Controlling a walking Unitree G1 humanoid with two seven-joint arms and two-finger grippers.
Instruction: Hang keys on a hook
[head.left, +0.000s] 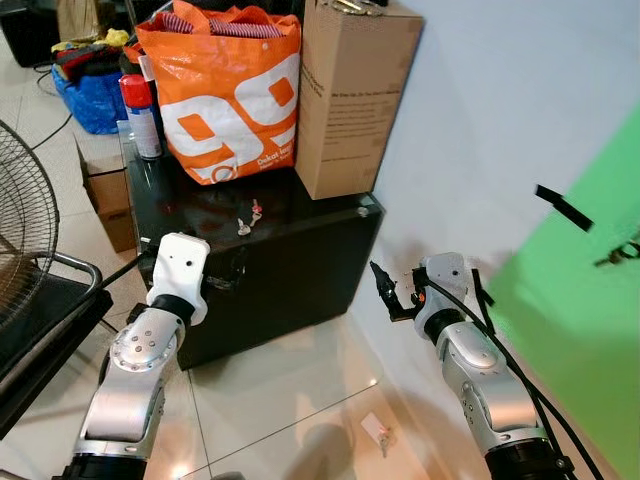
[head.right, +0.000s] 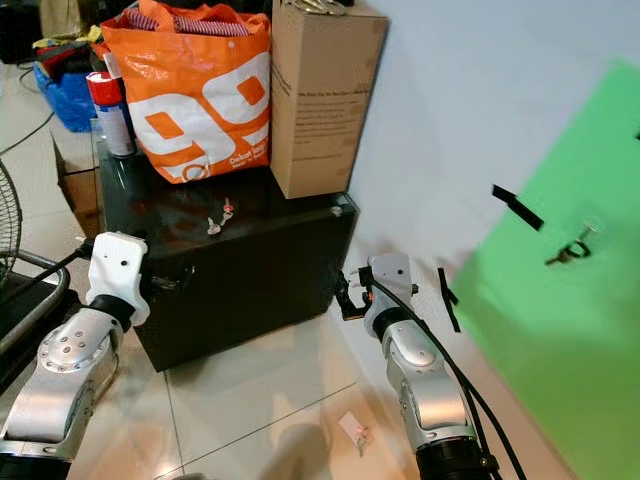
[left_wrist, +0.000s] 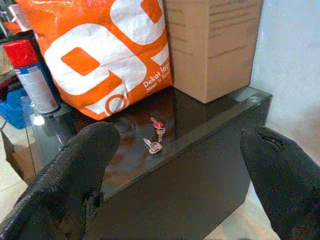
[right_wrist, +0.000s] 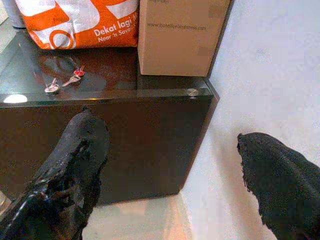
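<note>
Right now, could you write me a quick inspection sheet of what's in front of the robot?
Surface: black glass-topped cabinet against the pale wall.
Job's things: keys with a red tag lie on the cabinet top, untouched; a key hangs on the green board to the robot's right.
Clutter: orange shopping bag, tall cardboard box and red-capped spray can stand on the cabinet behind the keys.
Grippers: left gripper open, facing the keys from in front of the cabinet; right gripper open, low by the cabinet's corner.
Cables: black cable along the right arm.
Surroundings: tiled floor, fan at left, blue bag behind.
</note>
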